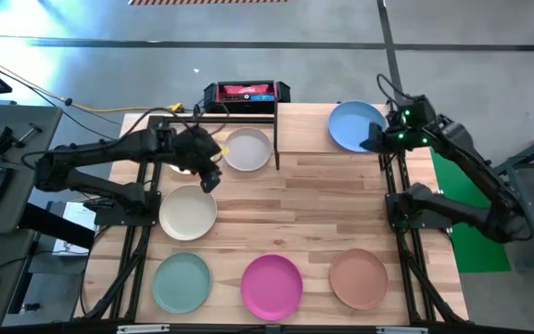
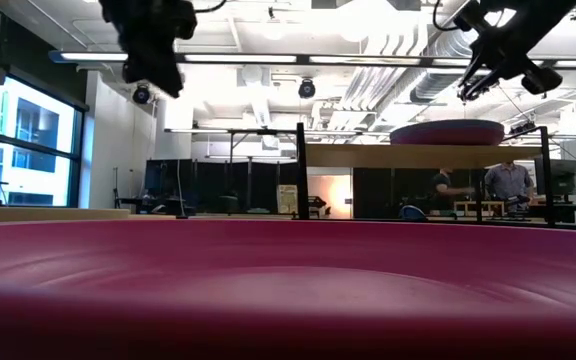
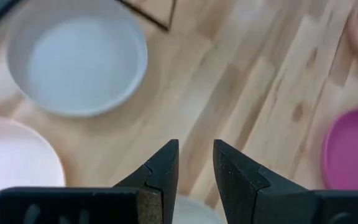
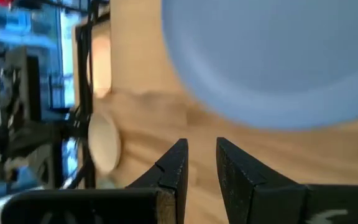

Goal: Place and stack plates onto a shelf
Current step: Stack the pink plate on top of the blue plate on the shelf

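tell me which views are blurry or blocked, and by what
Low view: the magenta plate sits against the lens and fills the lower half as a soft blur. Right wrist view: the blue plate is out of focus. Left wrist view: the grey-white plate is slightly soft. High view: sharp, evenly lit.

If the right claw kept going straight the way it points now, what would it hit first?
Probably the blue plate. In the right wrist view it sits just ahead of the right claw, whose tips stand slightly apart and empty. From above, the claw is at that plate's edge on the shelf. Height is uncertain, so it might pass over.
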